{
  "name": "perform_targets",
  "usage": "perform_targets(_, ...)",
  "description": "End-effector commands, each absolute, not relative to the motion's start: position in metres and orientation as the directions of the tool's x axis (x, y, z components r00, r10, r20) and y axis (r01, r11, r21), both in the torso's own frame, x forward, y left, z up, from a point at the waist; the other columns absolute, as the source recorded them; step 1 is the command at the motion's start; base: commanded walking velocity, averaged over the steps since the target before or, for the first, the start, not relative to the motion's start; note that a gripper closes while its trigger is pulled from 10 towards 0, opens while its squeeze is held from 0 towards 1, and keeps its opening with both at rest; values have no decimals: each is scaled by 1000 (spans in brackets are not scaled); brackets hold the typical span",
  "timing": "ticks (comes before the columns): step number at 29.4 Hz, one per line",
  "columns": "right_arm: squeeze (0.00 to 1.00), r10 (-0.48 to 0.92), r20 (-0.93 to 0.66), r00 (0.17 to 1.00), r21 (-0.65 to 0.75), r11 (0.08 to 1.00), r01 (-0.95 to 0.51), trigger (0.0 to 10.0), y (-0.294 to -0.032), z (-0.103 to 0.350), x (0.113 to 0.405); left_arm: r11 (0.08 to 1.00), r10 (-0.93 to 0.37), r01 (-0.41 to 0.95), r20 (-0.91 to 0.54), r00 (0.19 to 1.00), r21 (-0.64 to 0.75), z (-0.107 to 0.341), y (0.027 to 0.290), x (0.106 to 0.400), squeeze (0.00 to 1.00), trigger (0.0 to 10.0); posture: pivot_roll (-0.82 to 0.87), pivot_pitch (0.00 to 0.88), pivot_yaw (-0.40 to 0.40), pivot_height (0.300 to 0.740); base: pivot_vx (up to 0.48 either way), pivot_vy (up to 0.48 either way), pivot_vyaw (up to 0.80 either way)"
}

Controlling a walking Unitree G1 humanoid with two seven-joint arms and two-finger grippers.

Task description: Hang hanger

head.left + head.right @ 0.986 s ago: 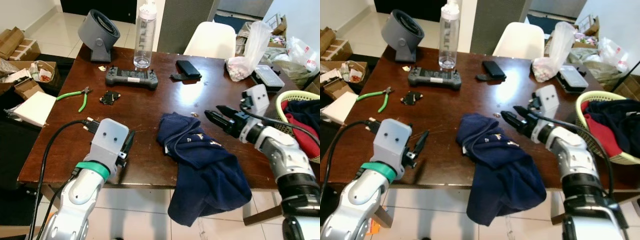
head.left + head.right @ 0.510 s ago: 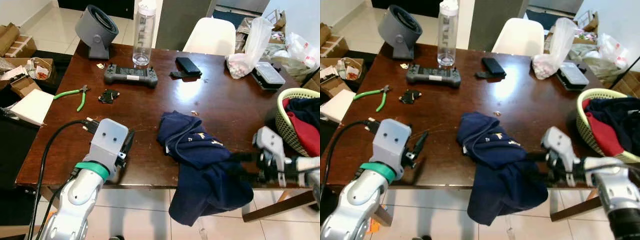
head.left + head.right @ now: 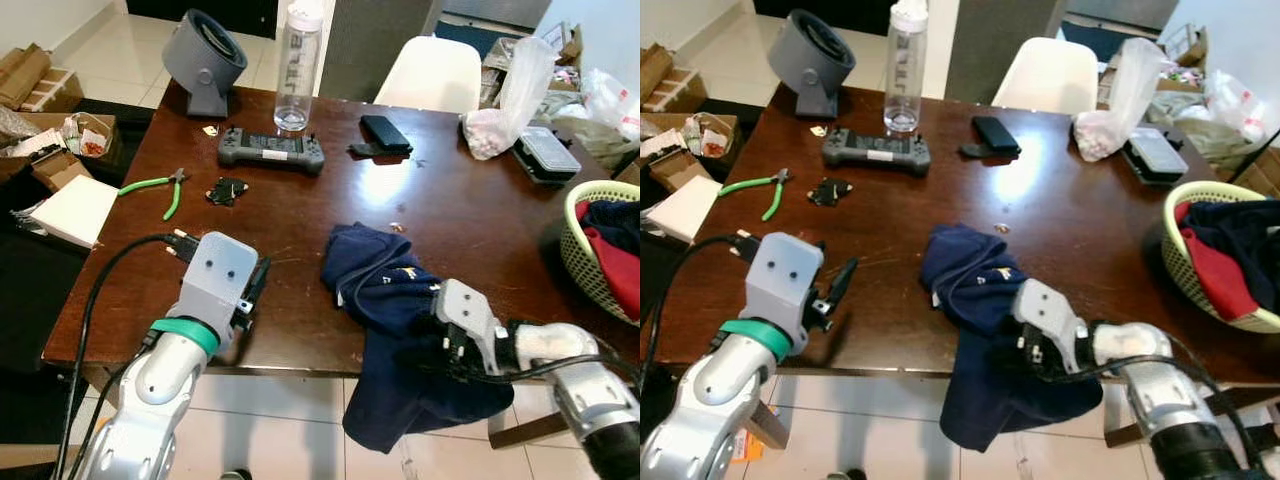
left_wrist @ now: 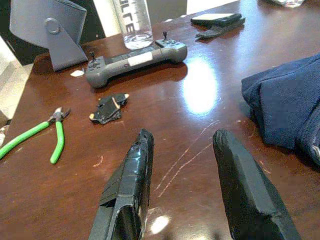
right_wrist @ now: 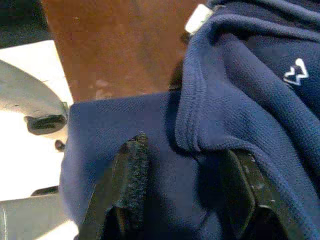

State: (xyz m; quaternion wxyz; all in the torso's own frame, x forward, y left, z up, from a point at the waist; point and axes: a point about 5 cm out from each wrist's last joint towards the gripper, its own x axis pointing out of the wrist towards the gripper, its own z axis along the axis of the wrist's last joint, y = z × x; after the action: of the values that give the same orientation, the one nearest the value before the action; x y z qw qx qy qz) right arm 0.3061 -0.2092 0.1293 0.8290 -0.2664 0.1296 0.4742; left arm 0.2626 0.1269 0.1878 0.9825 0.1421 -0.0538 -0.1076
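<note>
Dark wooden table (image 3: pixel 470 215), navy garment (image 3: pixel 395 300) over edge, tiled floor (image 3: pixel 280 410)

So the right gripper (image 5: pixel 182 197) is the only thing that's really moved. A second ago it's up over the table to the right of the navy shirt (image 3: pixel 400 300), then it swings off past the near right edge, and now it's low at the near edge with its fingers spread against the shirt's hanging part.
</note>
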Motion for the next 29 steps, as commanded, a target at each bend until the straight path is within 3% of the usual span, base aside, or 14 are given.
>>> perform_targets(1, 0, 683, -491, 541, -336, 424, -841, 2784, -210, 121, 307, 935, -228, 201, 59, 972, 292, 186, 127, 262, 0, 10000, 96, 102, -25, 740, 0, 0, 0)
perform_targets(2, 0, 683, -491, 541, -336, 424, -841, 2784, -210, 121, 307, 935, -228, 201, 59, 972, 292, 186, 127, 262, 0, 10000, 96, 102, -25, 740, 0, 0, 0)
perform_targets(3, 0, 670, -500, 549, -345, 427, -836, 0, -211, 119, 308, 935, -226, 200, 60, 972, 292, 186, 127, 262, 0, 10000, 97, 101, -25, 740, 0, 0, 0)
perform_targets(17, 0, 647, -474, 596, -372, 466, -802, 0, -217, 127, 313, 933, -231, 203, 61, 971, 295, 186, 127, 264, 0, 10000, 94, 91, -19, 740, 0, 0, 0)
perform_targets(23, 0, 701, -284, 654, -365, 552, -750, 0, -197, 151, 324, 933, -232, 204, 64, 971, 296, 187, 126, 264, 0, 10000, 96, 89, -20, 740, 0, 0, 0)
perform_targets(24, 0, 715, -174, 678, -344, 601, -722, 0, -185, 165, 331, 934, -233, 204, 68, 970, 293, 188, 126, 264, 0, 10000, 98, 88, -21, 740, 0, 0, 0)
perform_targets(26, 0, 715, -174, 678, -344, 601, -722, 0, -185, 165, 331, 934, -233, 204, 68, 970, 293, 188, 126, 264, 0, 10000, 98, 88, -21, 740, 0, 0, 0)
perform_targets(28, 0, 671, 124, 731, -263, 733, -628, 0, -152, 210, 351, 932, -262, 227, 92, 961, 284, 191, 121, 263, 0, 10000, 99, 88, -21, 740, 0, 0, 0)
perform_targets(29, 0, 671, 124, 731, -263, 733, -628, 0, -152, 210, 351, 932, -262, 227, 92, 961, 284, 191, 121, 263, 0, 10000, 99, 88, -21, 740, 0, 0, 0)
